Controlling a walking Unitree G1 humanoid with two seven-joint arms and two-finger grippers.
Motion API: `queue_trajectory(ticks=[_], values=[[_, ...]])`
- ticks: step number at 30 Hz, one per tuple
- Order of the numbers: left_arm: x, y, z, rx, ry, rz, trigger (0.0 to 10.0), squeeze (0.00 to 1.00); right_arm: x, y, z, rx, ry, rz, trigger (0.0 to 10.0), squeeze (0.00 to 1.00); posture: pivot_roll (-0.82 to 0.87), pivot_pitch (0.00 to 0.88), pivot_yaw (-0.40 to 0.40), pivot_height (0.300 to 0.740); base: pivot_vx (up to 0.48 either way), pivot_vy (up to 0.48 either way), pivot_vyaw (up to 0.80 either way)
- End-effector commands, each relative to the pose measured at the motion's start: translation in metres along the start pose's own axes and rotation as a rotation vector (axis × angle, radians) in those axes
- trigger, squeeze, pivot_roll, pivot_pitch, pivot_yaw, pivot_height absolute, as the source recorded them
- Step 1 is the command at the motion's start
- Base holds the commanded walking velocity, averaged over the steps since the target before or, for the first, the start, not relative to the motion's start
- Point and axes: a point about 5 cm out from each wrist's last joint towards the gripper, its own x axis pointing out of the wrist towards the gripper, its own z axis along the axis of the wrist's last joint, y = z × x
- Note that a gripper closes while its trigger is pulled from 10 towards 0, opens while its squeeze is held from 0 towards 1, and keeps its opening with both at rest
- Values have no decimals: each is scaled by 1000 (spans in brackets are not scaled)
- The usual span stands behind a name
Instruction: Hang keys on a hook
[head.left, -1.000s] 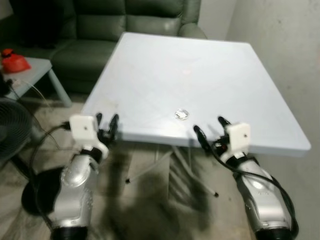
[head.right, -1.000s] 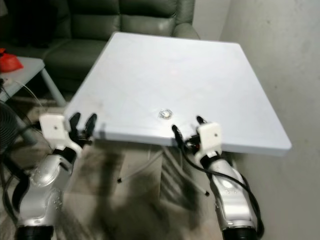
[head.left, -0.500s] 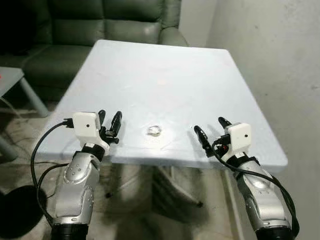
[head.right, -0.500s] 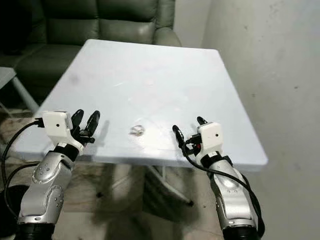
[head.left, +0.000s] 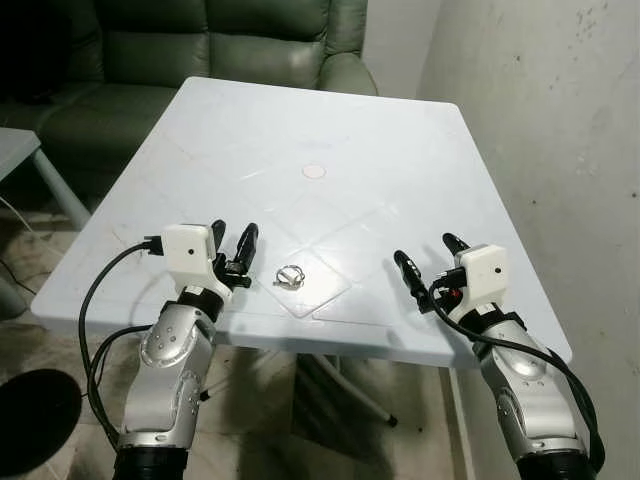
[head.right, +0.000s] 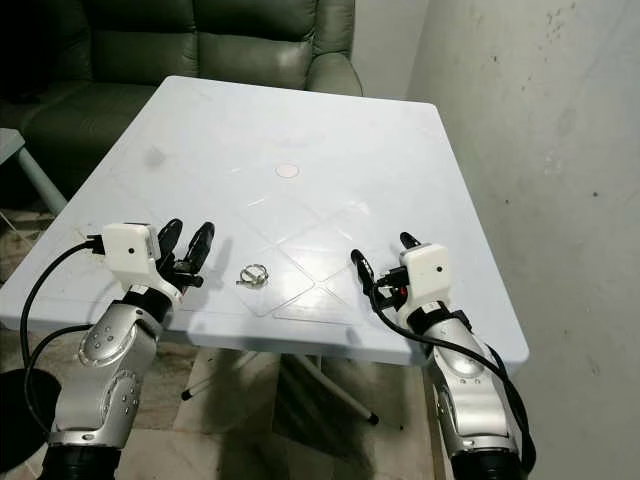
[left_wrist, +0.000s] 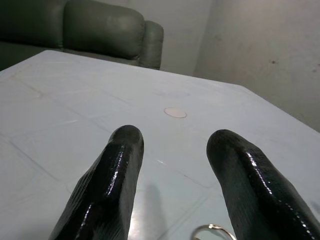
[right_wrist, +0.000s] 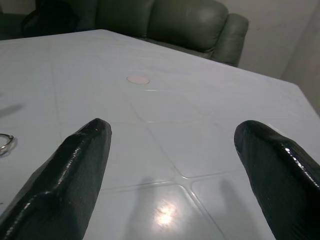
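A small metal key ring is lying flat on the white desk, near its near edge and a little left of the middle. Just to the left of the ring, the left claw is hovering over the desk with its two black fingers parted and nothing between them. In the left wrist view, the rim of the ring is showing just beside the right-hand finger. Well to the right of the ring, the right claw is hovering near the desk's near right corner, its fingers spread wide and gripping nothing. A small round mark is sitting at the centre of the desk. A dark green sofa is standing beyond the far edge, and a grey wall is running along the right.
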Motion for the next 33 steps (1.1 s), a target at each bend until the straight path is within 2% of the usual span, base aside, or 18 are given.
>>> queue_trajectory(ticks=[1, 27, 33], values=[[1, -1, -2, 3, 9, 0, 10000, 0, -2, -4, 1, -7, 0, -4, 10000, 0, 47, 42, -54, 740, 0, 0, 0], [2, 1, -2, 1, 12, 9, 10000, 0, -4, 0, -3, -6, 16, 20, 10000, 0, 58, 18, -68, 740, 0, 474, 0], [4, 3, -1, -10, 5, 31, 10000, 0, -5, 2, -4, -2, 19, 30, 10000, 0, 64, 9, -73, 740, 0, 116, 0]])
